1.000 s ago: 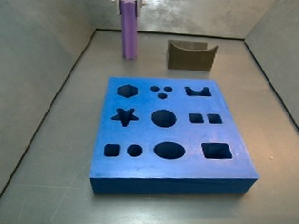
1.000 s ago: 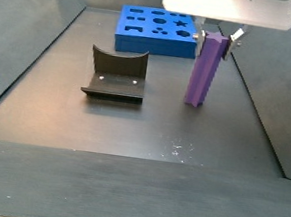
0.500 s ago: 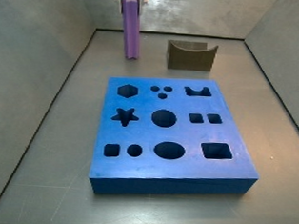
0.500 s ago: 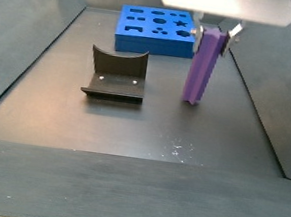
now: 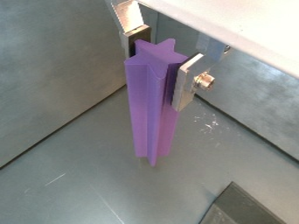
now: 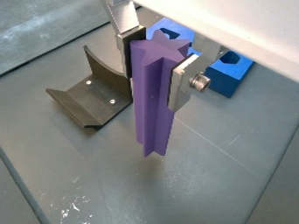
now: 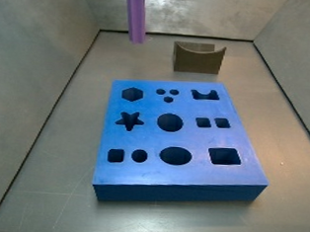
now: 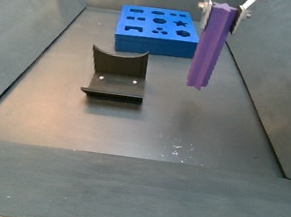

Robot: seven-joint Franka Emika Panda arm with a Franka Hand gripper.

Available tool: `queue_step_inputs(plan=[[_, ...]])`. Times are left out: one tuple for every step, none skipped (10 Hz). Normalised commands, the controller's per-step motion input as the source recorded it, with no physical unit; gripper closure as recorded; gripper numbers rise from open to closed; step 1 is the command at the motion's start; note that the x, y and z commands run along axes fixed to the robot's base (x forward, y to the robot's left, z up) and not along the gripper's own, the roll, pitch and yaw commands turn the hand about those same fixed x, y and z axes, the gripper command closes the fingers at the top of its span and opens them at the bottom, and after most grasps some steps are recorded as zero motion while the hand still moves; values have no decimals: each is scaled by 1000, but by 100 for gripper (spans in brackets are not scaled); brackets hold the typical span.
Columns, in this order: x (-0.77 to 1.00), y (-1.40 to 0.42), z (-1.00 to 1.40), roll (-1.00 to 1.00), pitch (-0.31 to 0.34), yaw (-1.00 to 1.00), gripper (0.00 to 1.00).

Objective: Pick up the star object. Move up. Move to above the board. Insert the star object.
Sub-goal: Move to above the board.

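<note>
place: lab test rig | cues: grey-walled bin (image 8: 34, 56), fixture (image 8: 115, 75), tool (image 6: 152, 54) overhead

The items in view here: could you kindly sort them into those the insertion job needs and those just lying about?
Job:
- tall ridged light-purple star object, clamped in the gripper, lifted off the floor
- thick blue board with cut-out holes

Lying about:
- dark L-shaped fixture

Dark L-shaped fixture (image 8: 115, 75) on the floor
</note>
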Motion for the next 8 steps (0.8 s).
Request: queue_step_inputs(plan=[[95,104,1000,38,-224,-53,100],[72,94,1000,13,-159,-51,100],[65,89,1000,-8,-117,-50,100],[57,84,1000,-52,-41,-51,100],[55,82,1000,-83,6,-53,100],[54,77,1000,-119,52,-53,100],[48,73,1000,-136,62,-53,100],[32,67,1000,-150,54,-53,100]])
